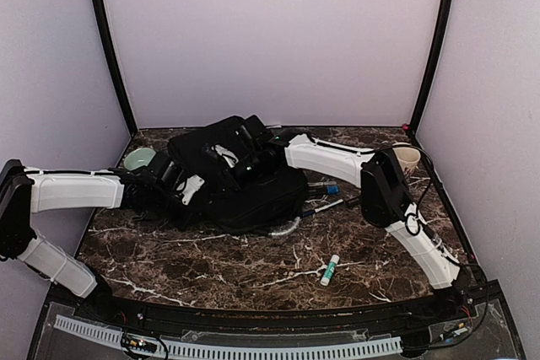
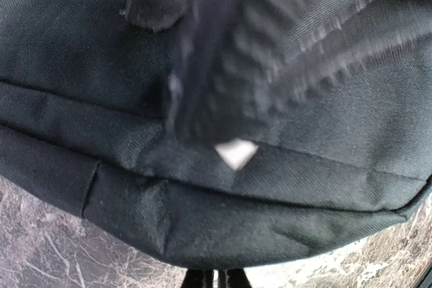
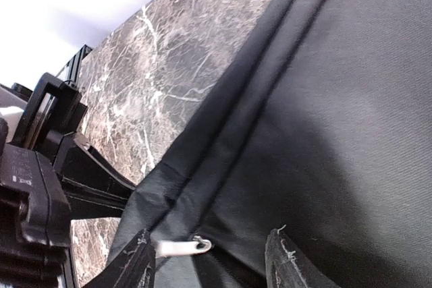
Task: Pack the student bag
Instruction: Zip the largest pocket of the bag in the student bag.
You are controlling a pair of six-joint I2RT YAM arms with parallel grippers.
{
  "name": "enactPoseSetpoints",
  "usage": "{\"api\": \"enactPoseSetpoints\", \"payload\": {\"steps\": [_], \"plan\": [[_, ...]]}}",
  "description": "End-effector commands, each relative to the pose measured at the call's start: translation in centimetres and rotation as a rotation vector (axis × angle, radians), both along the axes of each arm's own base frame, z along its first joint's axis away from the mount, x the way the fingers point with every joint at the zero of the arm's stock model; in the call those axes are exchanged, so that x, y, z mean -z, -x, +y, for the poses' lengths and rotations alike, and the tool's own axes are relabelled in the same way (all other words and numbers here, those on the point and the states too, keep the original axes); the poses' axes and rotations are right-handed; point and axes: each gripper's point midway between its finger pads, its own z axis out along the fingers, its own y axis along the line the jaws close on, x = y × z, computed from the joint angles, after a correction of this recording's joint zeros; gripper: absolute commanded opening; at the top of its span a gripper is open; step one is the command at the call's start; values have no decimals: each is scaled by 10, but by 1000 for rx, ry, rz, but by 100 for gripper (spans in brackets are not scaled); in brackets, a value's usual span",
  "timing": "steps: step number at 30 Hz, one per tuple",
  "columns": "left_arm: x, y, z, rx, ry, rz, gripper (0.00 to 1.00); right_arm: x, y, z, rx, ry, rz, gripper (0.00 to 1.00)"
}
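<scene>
Jaws shut, left arm (image 1: pixel 76 191) extends level to the student bag (image 1: pixel 253 200).

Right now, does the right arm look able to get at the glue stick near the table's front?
Probably yes. The glue stick lies uncovered on the table near that arm's base; the right gripper is at the backpack and would have to pull back first.
</scene>
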Motion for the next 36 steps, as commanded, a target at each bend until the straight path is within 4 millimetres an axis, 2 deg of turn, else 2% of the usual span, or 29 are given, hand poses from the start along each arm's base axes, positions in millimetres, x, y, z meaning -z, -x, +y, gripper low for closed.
{"api": "enactPoseSetpoints", "payload": {"steps": [1, 3, 7, 9, 12, 16, 21, 24, 27, 30, 34, 36], "plan": [[-9, 9, -10, 30, 46, 13, 0, 16, 1, 2, 24, 1, 67, 56], [-10, 10, -11, 35, 42, 18, 0, 42, -2, 2, 64, 41, 112, 52], [-8, 32, -30, 120, 29, 53, 0, 103, 1, -7, 118, 144, 199, 49], [-5, 44, -41, 167, 22, 74, 0, 124, 4, -12, 133, 174, 244, 47], [1, 59, -60, 231, 21, 104, 0, 136, 8, -11, 141, 176, 291, 44], [-1, 71, -93, 320, 31, 93, 0, 141, 8, -9, 145, 171, 308, 41], [-9, 77, -134, 406, 70, 50, 0, 148, 12, -13, 146, 185, 326, 40], [-8, 72, -153, 424, 69, 11, 0, 155, 15, -15, 144, 194, 342, 40], [-8, 58, -165, 398, 69, -31, 1, 155, 20, -15, 125, 186, 362, 38], [-13, 46, -171, 371, 56, -63, 13, 144, 23, -15, 96, 168, 360, 37], [-26, 49, -166, 407, 28, -90, 29, 104, 20, -15, 60, 114, 315, 38], [-35, 61, -160, 457, 13, -79, 35, 68, 12, -16, 56, 70, 271, 40]]}}
